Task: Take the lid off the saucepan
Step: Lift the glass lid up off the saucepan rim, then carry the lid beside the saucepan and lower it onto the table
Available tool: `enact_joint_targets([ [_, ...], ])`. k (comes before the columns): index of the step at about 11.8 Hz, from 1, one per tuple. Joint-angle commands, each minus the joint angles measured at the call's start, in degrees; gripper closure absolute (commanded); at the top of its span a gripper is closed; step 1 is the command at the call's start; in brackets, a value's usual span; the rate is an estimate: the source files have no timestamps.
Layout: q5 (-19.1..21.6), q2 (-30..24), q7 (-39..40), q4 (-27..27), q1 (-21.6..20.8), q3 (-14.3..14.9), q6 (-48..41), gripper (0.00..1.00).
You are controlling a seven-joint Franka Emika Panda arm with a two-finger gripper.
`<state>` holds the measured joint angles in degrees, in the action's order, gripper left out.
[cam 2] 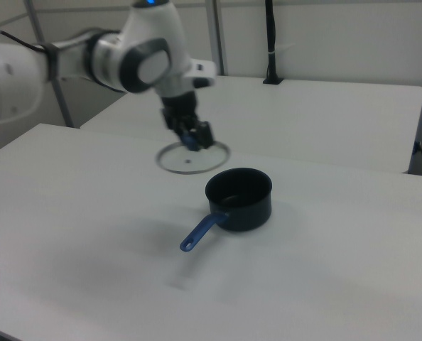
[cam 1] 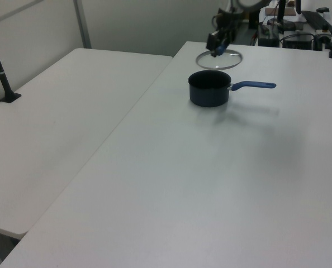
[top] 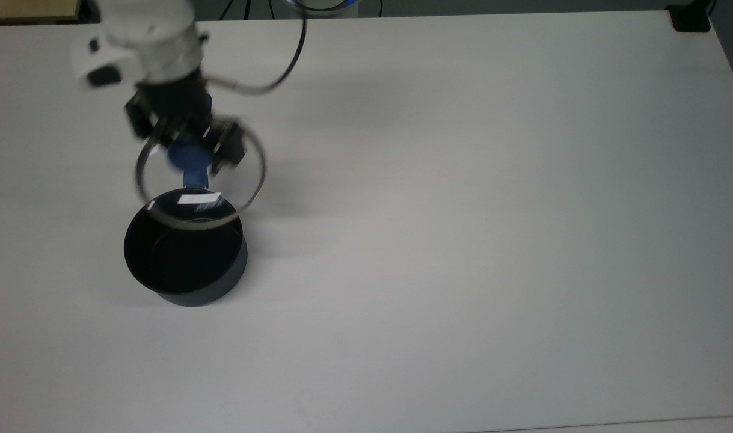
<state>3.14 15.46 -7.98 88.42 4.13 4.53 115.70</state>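
The saucepan [top: 183,249] stands uncovered on the white table [top: 462,240], its black inside showing. Its blue handle [cam 1: 255,85] points toward the left view's right. The glass lid [top: 246,174] hangs in the air, tilted, above the handle side of the pot and overlapping its rim in the top view. My gripper [top: 189,151] is shut on the lid's blue knob [top: 190,161]. In the left view the lid [cam 1: 219,60] floats above and behind the saucepan [cam 1: 209,88]. In the right view the gripper [cam 2: 195,139] holds the lid [cam 2: 193,158] left of the saucepan [cam 2: 239,199].
A second white table [cam 1: 60,111] adjoins on the left view's left, with a black clamped post [cam 1: 1,67]. A black block [top: 691,18] sits at the table's far right corner in the top view. Wide bare tabletop lies to the top view's right.
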Motion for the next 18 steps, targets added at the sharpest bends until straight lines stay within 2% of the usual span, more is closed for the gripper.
enact_joint_targets([
  [1,0.64,-14.98,3.94,15.85,-0.09,-4.95,-8.55,0.46],
  [3,0.38,-20.27,5.16,27.45,-1.31,-5.93,-7.86,0.46],
  [4,0.46,-20.90,5.95,32.03,-2.02,-5.94,-7.07,0.46],
  [6,0.46,-19.16,5.26,37.94,-1.94,-5.94,1.15,0.46],
  [8,0.37,-15.04,4.74,38.58,-0.28,-5.94,2.59,0.46],
  [10,0.29,-13.62,2.46,38.67,0.52,-5.94,6.01,0.47],
  [11,-0.24,-11.79,2.27,38.32,0.44,-5.94,6.47,0.43],
  [12,-0.33,-11.25,2.27,38.23,0.52,-5.94,6.38,0.19],
  [13,-0.33,-11.33,2.18,38.23,0.35,-5.94,5.77,0.00],
  [15,-0.42,-12.11,2.71,37.62,-0.09,-6.28,3.93,0.00],
  [17,-0.42,-12.91,2.18,33.42,0.35,-9.09,-1.15,0.00],
  [18,-0.24,-13.96,1.66,30.26,0.43,-9.19,-3.61,0.00],
])
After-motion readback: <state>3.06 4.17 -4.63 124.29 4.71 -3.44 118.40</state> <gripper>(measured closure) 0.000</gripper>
